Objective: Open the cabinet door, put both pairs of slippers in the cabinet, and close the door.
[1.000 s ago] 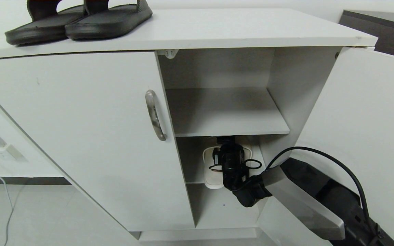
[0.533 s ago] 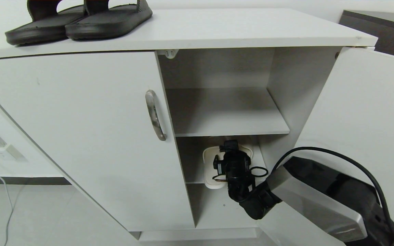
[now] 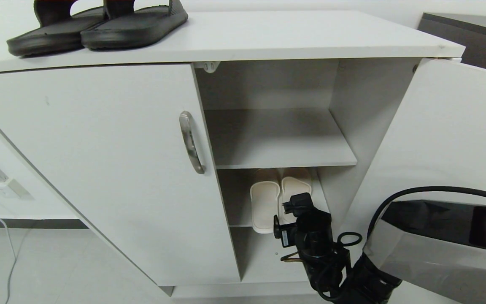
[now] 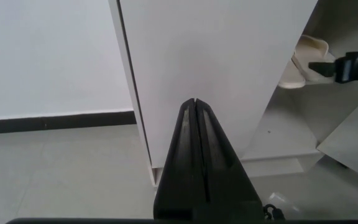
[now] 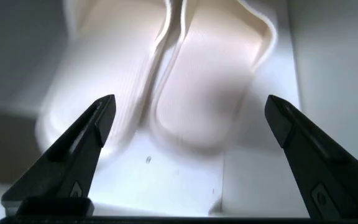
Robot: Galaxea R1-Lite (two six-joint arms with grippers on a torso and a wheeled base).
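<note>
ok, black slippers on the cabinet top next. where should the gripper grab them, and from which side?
Probably the near ends, where the two black slippers touch side by side: pinch both inner edges together, coming down from above on the front side of the cabinet top. Their straps sit at the far end and the soles lie flat, leaving no way underneath.
</note>
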